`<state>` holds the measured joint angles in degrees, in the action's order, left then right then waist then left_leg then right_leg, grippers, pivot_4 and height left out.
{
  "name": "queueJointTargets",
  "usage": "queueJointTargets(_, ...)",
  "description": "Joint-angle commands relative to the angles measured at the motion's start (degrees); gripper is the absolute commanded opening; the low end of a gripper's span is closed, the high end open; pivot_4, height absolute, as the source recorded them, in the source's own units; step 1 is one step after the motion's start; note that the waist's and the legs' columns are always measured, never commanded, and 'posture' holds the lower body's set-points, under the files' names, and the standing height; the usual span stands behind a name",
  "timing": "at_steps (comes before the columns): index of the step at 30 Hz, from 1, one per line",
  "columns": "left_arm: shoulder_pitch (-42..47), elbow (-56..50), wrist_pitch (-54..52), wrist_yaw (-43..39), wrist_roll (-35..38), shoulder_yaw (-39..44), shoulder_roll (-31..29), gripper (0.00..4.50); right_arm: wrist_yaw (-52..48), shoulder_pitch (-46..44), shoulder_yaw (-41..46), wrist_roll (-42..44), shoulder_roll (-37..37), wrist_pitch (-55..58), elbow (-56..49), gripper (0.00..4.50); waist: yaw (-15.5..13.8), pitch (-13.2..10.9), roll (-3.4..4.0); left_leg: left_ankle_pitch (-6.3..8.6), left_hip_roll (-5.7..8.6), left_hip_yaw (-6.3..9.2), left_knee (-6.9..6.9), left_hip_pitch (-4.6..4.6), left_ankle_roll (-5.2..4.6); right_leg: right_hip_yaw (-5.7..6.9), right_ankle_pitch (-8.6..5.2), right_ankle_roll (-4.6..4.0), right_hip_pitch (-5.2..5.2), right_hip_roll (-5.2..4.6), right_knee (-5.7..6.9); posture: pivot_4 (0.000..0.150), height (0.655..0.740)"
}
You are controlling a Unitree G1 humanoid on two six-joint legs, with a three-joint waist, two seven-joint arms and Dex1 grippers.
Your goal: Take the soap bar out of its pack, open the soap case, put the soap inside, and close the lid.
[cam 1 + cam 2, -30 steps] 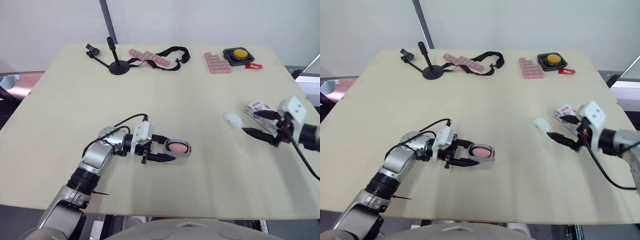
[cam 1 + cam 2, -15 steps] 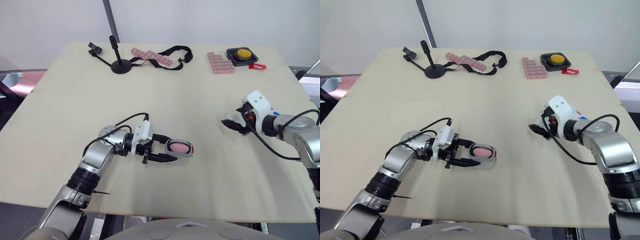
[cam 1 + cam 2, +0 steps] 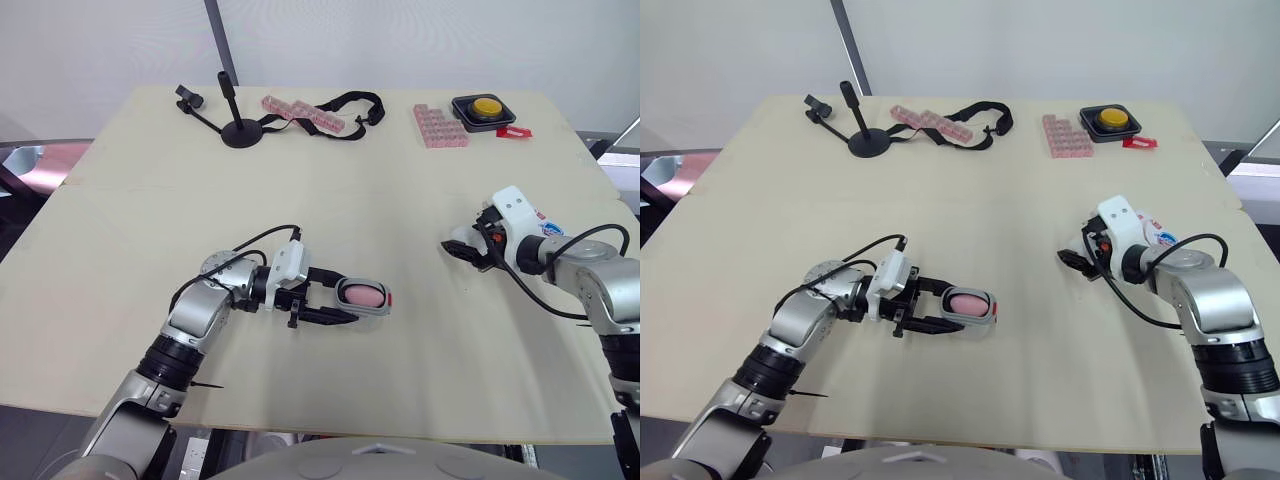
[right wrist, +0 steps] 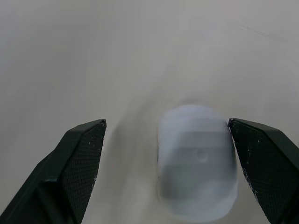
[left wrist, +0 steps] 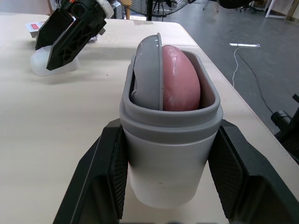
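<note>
Right gripper, jaws spread, straddles translucent white plastic lid, head view's right; left gripper clamps grey plastic soap case, lower centre.

Your grey soap case hangs open above the tabletop, gripped between the left claw's fingers, with the pink soap bar inside. Its whitish lid lies well apart, near the red-printed pack.

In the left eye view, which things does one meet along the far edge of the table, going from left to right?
black stand → strip of pink blocks → stack of pink blocks → yellow button
</note>
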<state>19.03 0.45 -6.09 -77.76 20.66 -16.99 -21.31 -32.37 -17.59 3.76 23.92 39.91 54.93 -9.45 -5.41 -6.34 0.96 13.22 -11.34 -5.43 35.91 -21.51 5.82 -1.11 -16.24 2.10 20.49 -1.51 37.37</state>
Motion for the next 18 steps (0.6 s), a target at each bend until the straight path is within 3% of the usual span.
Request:
queueJointTargets(1,0.3,-2.4,0.0,0.1,1.2,-0.1,0.1,1.92,0.3,0.4,1.6,-0.3,-0.1,-0.6,0.1,4.47,0.0,0.0,0.00,0.00,0.00,0.00,0.00,0.00,0.00,0.00,0.00,0.00,0.00,0.00,0.00,0.150,0.7400)
queueJointTargets(18,-0.6,-2.9,-0.6,0.3,0.8,-0.4,0.0,1.92,0.5,0.9,1.8,-1.6,0.2,-1.7,1.9,4.47,0.1,0.0,0.00,0.00,0.00,0.00,0.00,0.00,0.00,0.00,0.00,0.00,0.00,0.00,0.01,0.150,0.7400)
